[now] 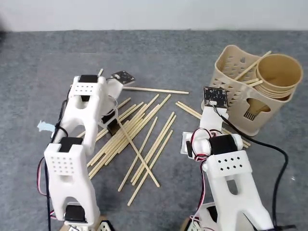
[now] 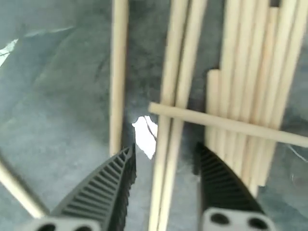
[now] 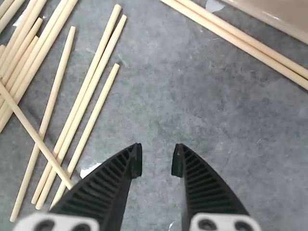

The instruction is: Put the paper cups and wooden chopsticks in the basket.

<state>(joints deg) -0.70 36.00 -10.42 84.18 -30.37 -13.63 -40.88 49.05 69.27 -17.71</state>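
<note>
The left hand (image 2: pixel 165 150) stood wide astride two pale wooden chopsticks (image 2: pixel 173 72); the right hand (image 3: pixel 156 150) hung narrowly parted above the grey surface (image 3: pixel 192 96).

Pale matt wooden chopsticks (image 1: pixel 139 130) on rough grey felt (image 1: pixel 168 57).

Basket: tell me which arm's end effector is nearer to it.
Right. The right end effector hangs over bare carpet just beside the basket. The left end effector is well away from it, down over the pile of chopsticks.
</note>
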